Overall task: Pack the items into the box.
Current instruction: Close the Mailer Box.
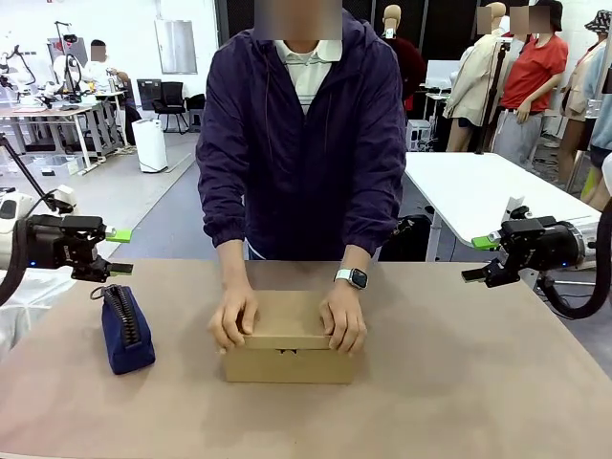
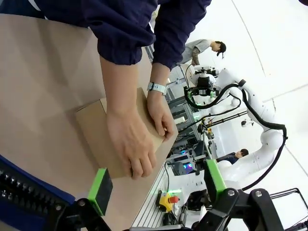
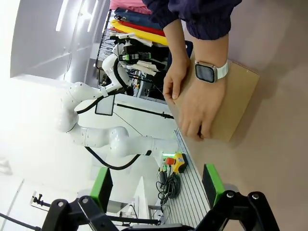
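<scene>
The brown cardboard box (image 1: 290,337) sits mid-table with its flap lid down, and the person's two hands (image 1: 233,318) press on its top. It also appears in the left wrist view as the box (image 2: 96,125) and in the right wrist view as the box (image 3: 236,101). The stapler and the yellow utility knife are hidden. My left gripper (image 1: 119,252) hovers open at the table's left edge, empty. My right gripper (image 1: 479,259) hangs open at the right, above the table, also empty. Both stand well away from the box.
A navy blue zip pouch (image 1: 126,329) lies left of the box, below my left gripper, and shows as the pouch (image 2: 21,192) at the left wrist view's bottom. The person stands at the far edge. A white table (image 1: 478,191) stands behind on the right.
</scene>
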Controlling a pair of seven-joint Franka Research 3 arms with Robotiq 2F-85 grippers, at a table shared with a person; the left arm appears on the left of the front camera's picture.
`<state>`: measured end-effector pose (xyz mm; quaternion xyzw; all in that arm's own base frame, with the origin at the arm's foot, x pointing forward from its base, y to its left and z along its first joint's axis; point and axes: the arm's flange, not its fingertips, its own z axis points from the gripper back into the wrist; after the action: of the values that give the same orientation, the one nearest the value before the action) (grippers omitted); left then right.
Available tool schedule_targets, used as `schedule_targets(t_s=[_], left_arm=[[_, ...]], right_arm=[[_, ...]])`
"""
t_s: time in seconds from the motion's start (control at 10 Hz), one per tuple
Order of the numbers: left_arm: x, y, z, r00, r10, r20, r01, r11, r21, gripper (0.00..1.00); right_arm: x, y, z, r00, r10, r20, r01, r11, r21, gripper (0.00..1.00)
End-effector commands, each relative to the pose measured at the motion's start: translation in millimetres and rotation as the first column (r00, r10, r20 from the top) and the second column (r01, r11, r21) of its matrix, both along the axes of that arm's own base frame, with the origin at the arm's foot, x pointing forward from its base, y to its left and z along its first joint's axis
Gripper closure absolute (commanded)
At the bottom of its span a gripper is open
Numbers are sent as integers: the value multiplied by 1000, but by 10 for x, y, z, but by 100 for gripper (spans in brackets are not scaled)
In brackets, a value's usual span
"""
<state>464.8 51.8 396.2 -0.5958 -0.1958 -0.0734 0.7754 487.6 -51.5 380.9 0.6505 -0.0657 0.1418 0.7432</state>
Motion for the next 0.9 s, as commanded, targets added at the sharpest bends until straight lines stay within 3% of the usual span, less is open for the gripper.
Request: schedule_targets(t_s=[0.0,0.8], left_arm=[[2,30,24,1000,-6,12,6,1000,11,0],[2,30,24,1000,-6,12,6,1000,11,0]], right_arm=[[-9,-15,41,1000,19,3,-19,1000,-3,0],[-9,-15,41,1000,19,3,-19,1000,-3,0]])
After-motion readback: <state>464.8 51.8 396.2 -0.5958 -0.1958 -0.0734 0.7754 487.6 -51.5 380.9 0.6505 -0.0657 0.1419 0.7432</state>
